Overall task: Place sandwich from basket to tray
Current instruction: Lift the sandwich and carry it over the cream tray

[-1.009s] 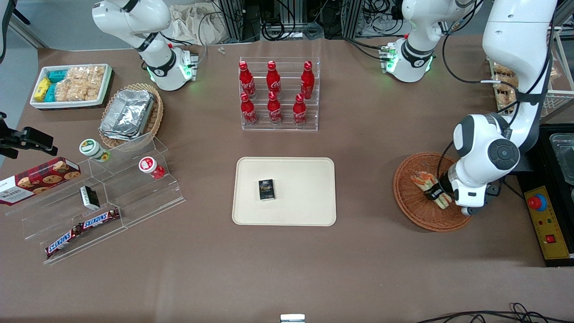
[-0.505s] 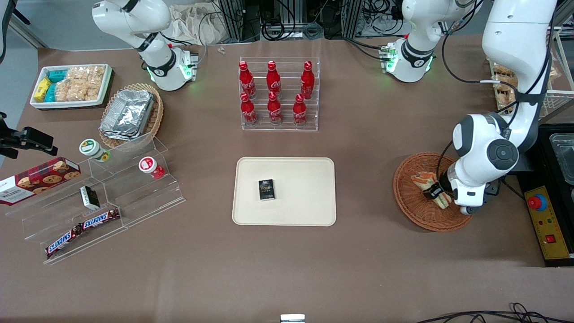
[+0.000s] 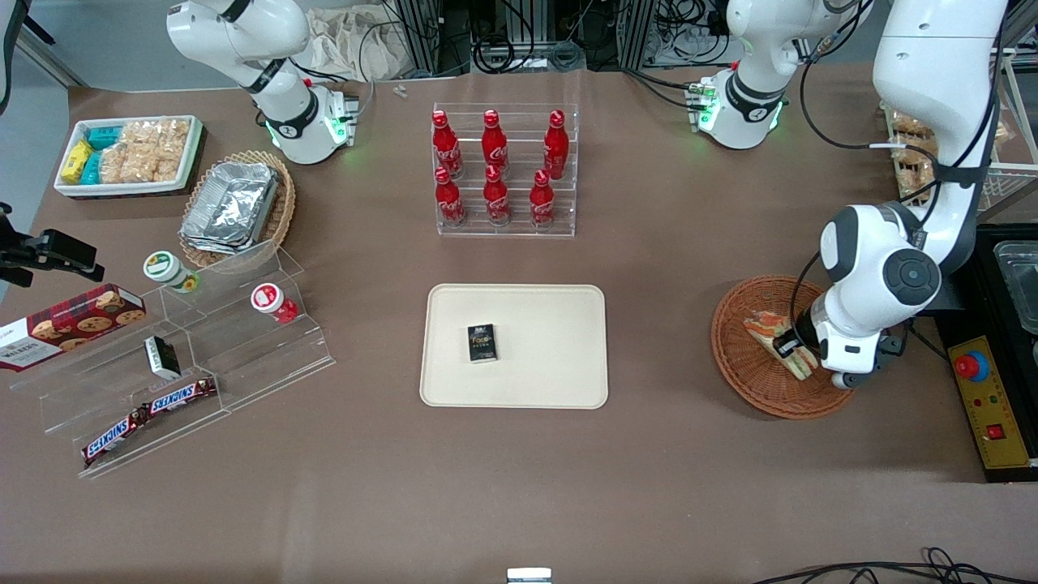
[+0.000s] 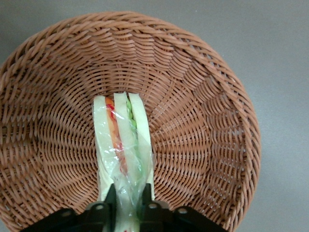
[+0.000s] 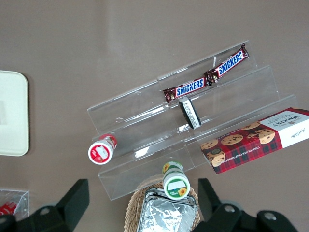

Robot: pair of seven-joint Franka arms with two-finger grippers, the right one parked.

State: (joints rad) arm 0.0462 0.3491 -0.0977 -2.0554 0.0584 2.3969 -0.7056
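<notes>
The sandwich [image 3: 770,331] [image 4: 123,140], a clear-wrapped wedge with pale bread and green and orange-red filling, lies in the reddish-brown wicker basket [image 3: 736,357] [image 4: 203,121] toward the working arm's end of the table. My left gripper [image 3: 791,349] [image 4: 128,194] is down in the basket, shut on the sandwich's middle. Its dark fingers [image 4: 110,195] press the wrap from both sides. The sandwich's tip points toward the basket's middle. The cream-beige tray [image 3: 551,341] lies at the table's centre, well apart from the basket.
A small dark box [image 3: 482,342] lies on the tray. A clear rack of red bottles [image 3: 503,174] stands farther from the front camera than the tray. A black control box [image 3: 993,405] sits beside the basket. Clear snack shelves [image 3: 186,357] stand toward the parked arm's end.
The gripper's hand has shifted only very slightly over the basket. The sandwich stays between the fingers in the basket.
</notes>
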